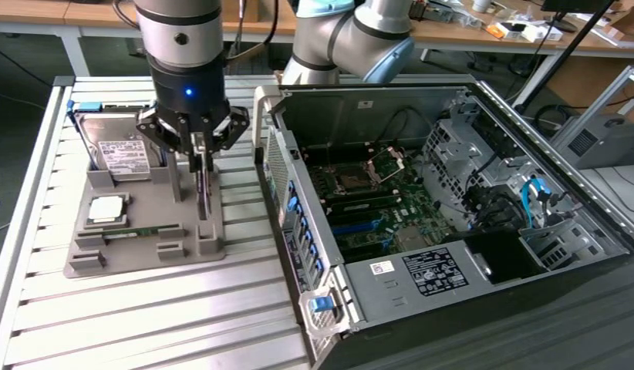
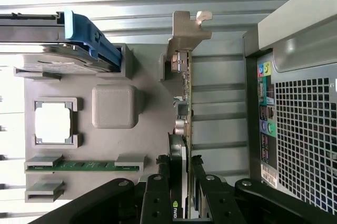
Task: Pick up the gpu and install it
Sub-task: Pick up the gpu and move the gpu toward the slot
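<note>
**On the grey parts holder: gpu in the claw**

Beside the open computer case [image 1: 399, 116], at the exterior view's left, a grey parts holder [image 1: 142, 258] lies on a slatted metal table [image 1: 142, 324].

- Gripper [image 1: 200, 166]: points straight down over the holder, fingers drawn narrow and pressed against the two faces of the gpu [image 1: 202, 196]. In the wrist view the gripper [image 2: 180, 174] has one dark finger on each side of the card.
- Gpu [image 2: 187, 84]: stands upright on its long edge at the side of the holder [image 2: 152, 129] nearest the case [image 2: 305, 129], with its metal bracket [image 2: 187, 32] at the far end from the fingers. Whether its lower edge sits in the holder's slot or just above it cannot be told.
- Hard drive [image 1: 119, 150]: silver with a white label, upright at the holder's far corner, with a blue rail [image 2: 89, 40].
- Processor [image 1: 106, 208]: flat in a square pocket.
- Memory stick [image 1: 142, 231]: green, lying in a narrow slot.
</note>
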Controlling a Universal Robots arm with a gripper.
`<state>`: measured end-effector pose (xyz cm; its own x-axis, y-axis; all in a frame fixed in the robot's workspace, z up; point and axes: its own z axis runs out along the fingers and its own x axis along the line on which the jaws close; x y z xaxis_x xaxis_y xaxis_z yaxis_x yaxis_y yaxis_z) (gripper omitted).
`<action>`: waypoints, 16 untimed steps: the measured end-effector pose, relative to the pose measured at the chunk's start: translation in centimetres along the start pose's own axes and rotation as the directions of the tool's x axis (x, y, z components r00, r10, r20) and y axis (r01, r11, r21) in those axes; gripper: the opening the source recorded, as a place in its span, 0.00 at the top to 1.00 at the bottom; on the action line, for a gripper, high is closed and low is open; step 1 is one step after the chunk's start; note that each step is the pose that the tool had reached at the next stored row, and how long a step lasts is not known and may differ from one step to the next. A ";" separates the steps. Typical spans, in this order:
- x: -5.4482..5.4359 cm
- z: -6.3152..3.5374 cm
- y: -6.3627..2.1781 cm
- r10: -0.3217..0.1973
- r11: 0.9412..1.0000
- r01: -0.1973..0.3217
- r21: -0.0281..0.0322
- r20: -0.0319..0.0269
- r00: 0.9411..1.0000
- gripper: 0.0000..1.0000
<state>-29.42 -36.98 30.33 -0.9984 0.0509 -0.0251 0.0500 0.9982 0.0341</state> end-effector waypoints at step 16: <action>-0.1 -2.60 0.09 0.000 1.000 0.000 0.000 0.000 1.000 0.73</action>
<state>-29.42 -36.98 32.94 -0.9984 0.0509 -0.0251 0.0500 0.9982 0.0341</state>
